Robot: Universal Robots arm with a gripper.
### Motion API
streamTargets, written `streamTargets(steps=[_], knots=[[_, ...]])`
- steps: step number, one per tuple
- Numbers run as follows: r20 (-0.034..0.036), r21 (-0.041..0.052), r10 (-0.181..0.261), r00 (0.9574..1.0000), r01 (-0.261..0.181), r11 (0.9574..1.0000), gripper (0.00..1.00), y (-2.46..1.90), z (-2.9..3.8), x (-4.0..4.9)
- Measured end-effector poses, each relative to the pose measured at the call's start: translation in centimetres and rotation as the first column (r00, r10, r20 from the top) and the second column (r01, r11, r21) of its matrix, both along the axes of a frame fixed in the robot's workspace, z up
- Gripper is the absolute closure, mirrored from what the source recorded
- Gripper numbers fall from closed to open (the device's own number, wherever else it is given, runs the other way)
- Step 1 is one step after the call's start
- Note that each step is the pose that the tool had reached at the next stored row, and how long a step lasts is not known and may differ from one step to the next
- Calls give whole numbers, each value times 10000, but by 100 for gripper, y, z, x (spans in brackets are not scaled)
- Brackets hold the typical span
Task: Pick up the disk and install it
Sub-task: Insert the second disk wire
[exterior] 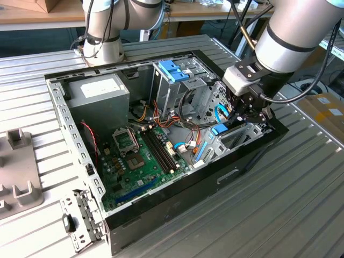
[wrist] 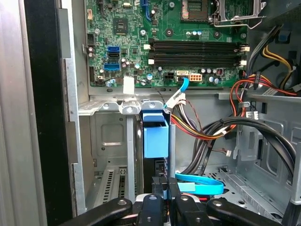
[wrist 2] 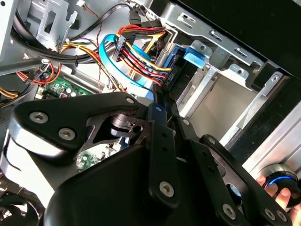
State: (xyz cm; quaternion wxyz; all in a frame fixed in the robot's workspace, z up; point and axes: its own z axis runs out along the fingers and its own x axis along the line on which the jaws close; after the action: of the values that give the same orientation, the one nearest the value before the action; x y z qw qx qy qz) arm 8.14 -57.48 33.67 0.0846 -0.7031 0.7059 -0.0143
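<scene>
The disk sits upright in the drive bay by the case's front wall, its light-blue frame showing, cables running to its end. The gripper is down at its edge with fingers nearly together; can't tell if it's actually clamping. The open computer case lies on a ribbed metal table, workshop benches behind.

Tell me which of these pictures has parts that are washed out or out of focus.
Second wrist view: the gripper linkage looms close and soft, and the drive bay wall behind it is washed pale. First wrist view: the motherboard is evenly lit. Exterior view: the arm shows bright glare.
</scene>
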Motion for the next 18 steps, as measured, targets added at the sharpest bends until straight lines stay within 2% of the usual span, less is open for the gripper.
streamTargets(steps=[3, 4, 5, 8, 11, 18], knots=[[2, 10, 1, 10000, -1, 10000, 84, 1, -4, 1], [3, 14, 2, 10000, -2, 10000, 83, 1, -7, 1], [3, 14, 2, 10000, -2, 10000, 76, 0, -8, 1], [1, 5, 1, 10000, -1, 10000, 76, 0, -3, 1], [1, 5, 0, 10000, 0, 10000, 76, 0, 93, 1], [1, 19, 0, 10000, 0, 10000, 76, 1, 248, 1]])
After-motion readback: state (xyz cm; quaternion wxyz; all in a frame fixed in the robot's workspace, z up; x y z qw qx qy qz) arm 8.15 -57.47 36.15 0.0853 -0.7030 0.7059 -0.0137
